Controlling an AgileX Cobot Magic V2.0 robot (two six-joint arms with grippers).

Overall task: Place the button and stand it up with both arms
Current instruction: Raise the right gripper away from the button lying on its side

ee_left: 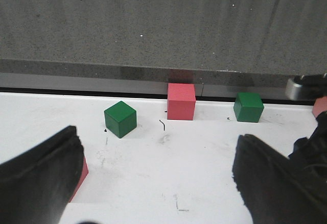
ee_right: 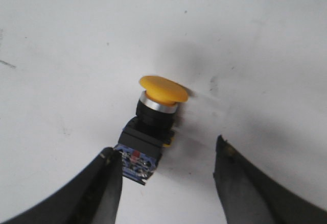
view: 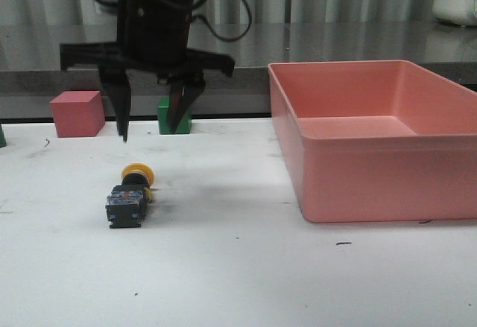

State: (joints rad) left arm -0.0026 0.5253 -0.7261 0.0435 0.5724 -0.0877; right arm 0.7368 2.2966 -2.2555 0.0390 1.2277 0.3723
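The button (view: 130, 193) lies on its side on the white table, its yellow cap pointing to the back and its dark blue base to the front. My right gripper (view: 149, 132) hangs open just above and behind it. In the right wrist view the button (ee_right: 153, 122) lies between the spread fingers of the right gripper (ee_right: 166, 150), its base close to one finger (ee_right: 104, 183); I cannot tell if they touch. My left gripper (ee_left: 158, 137) is open and empty, high over the table. It is out of the front view, and the button is hidden from its wrist view.
A large pink bin (view: 373, 178) stands at the right. Along the back edge stand a red cube (view: 77, 113) and a green cube (view: 174, 118). The left wrist view shows another green cube (ee_left: 120, 118) and a red block (ee_left: 80, 175) partly behind one finger.
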